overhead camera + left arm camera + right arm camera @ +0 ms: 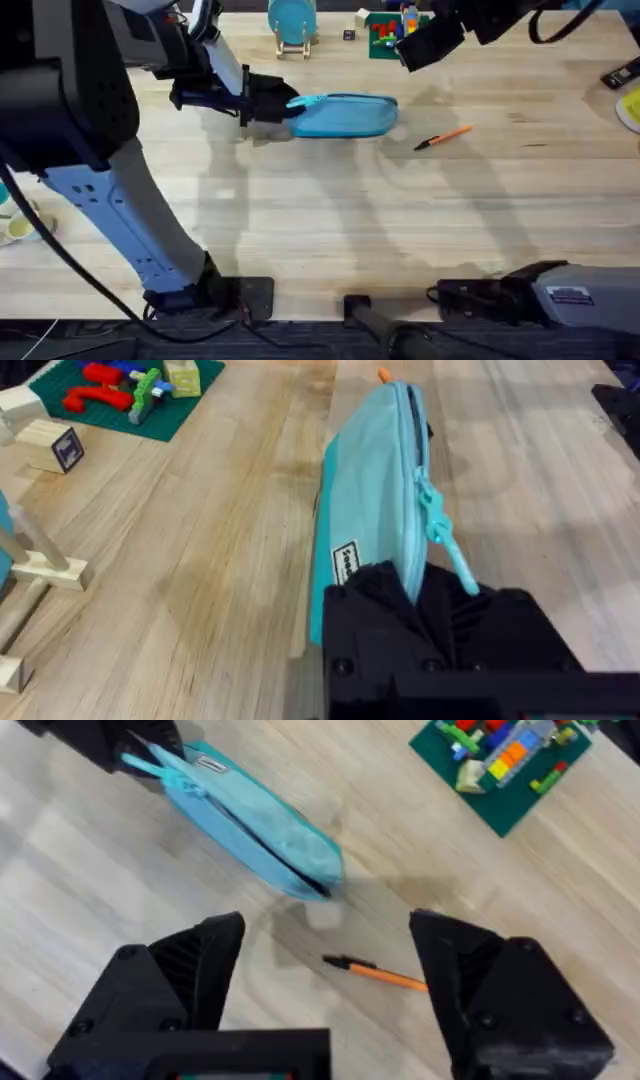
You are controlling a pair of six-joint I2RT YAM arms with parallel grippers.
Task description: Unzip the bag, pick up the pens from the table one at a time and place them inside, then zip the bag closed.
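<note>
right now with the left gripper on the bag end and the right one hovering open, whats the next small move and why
Probably lower the right gripper onto the bag's free end. Its fingers are open and the pen lies on the table between them, apart from the bag. The left gripper is shut on the bag's end by the pull tab, so the free end seems next.

Pale blue arm links, black joints, black claw (325,980).

Bare table (400,220) around pen (443,137)
</note>
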